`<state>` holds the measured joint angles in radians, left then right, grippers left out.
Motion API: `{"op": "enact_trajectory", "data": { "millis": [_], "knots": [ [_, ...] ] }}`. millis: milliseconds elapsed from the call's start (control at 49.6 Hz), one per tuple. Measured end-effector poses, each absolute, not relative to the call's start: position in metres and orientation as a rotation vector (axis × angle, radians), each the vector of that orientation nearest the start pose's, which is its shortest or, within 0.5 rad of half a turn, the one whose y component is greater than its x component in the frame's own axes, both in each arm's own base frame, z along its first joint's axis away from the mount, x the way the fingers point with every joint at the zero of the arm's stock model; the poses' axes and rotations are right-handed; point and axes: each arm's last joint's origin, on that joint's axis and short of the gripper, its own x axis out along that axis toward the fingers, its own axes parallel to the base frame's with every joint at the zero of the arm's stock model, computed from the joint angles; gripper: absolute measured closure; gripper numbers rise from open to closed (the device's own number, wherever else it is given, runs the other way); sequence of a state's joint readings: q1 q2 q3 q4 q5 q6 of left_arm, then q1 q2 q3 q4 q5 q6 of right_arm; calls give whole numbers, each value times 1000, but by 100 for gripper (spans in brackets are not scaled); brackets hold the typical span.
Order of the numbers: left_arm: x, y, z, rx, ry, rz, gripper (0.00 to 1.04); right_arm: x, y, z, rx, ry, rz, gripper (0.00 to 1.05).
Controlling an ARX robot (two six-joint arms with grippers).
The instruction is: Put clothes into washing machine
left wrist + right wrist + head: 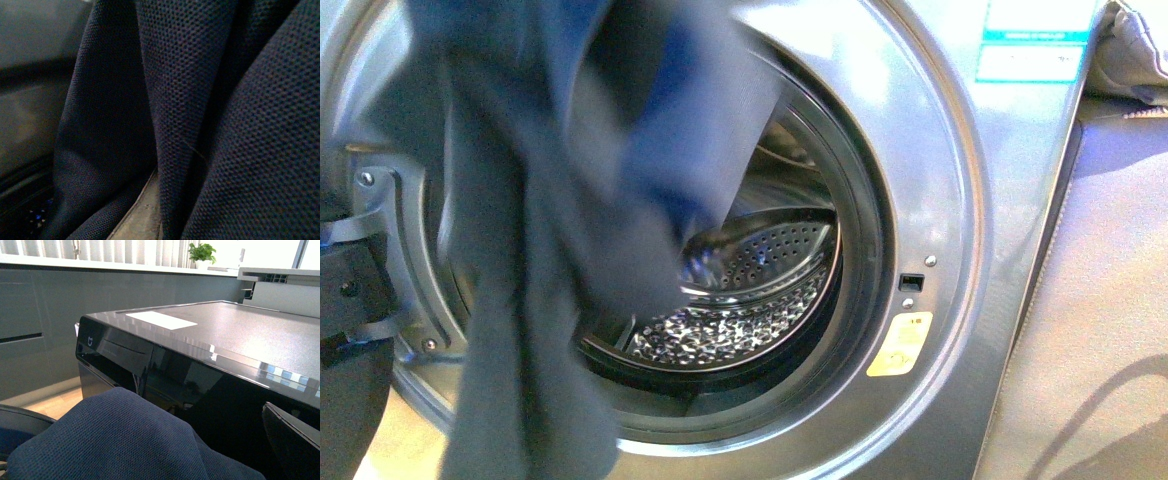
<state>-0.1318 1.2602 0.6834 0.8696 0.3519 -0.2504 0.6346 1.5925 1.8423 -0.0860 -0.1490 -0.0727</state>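
Note:
The clothes (570, 200), dark blue-grey fabric, hang blurred over the left half of the washing machine's (960, 200) round porthole. One limp length drops past the lower rim. The shiny perforated drum (760, 290) shows to their right. The left wrist view is filled by folds of the clothes (200, 100), which hide all but one of my left gripper's fingers; it is shut on them. In the right wrist view the clothes (110, 440) bulge in front of the machine's dark control panel (120, 355). My right gripper (187, 452) is open, and only one finger (292, 440) shows.
Pale grey-beige padded fabric (1100, 300) lies right of the machine. A black door hinge bracket (355, 290) juts out at the porthole's left edge. A yellow sticker (900, 343) sits beside the gasket. Grey cabinets (30, 340) stand beyond the machine's top (240, 330).

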Motion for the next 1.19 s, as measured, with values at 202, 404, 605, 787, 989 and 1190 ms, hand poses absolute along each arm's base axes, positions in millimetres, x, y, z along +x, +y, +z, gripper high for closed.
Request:
{"op": "enact_trajectory", "data": {
  "millis": [202, 404, 605, 787, 989, 1190],
  "knots": [
    [264, -48, 277, -202, -195, -506, 91, 274, 208, 501, -24, -189, 775, 8],
    [276, -54, 247, -205, -100, -487, 91, 267, 201, 511, 71, -156, 733, 8],
    [297, -63, 228, -195, -49, -461, 91, 227, 179, 502, 284, -106, 715, 8],
    [320, -76, 213, -146, -30, -433, 91, 196, 156, 459, 318, -69, 660, 8],
    [353, -81, 198, -104, -15, -331, 91, 169, 129, 437, 290, -184, 473, 8],
    [383, -75, 190, -81, -2, -257, 91, 176, 95, 412, 223, -229, 213, 8]
  ]
}}
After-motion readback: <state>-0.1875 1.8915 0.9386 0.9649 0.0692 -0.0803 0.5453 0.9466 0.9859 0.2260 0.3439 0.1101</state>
